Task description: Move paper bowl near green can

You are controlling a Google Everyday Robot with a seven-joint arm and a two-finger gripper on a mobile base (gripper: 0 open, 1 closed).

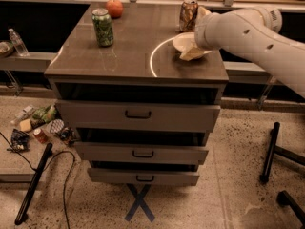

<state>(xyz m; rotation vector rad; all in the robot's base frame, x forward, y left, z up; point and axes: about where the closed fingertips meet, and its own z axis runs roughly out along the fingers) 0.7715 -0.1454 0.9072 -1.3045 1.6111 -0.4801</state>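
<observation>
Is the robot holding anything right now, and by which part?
It cannot be told. The gripper is at the right side of the paper bowl, near the brownish can, but any hold is hidden.

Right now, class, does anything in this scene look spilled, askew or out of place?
Yes: snack packets and a small can lie scattered on the floor left of the cabinet, and its three drawers stand partly pulled out. On top, the green can and brown can stand upright; the gripper is at the bowl.

The grey-brown cabinet top [133, 56] is smooth and shiny. The round cream paper bowl [183, 41] looks matt. The gripper [193, 53] of the smooth white plastic arm [248, 25] is at the bowl's right side.
</observation>
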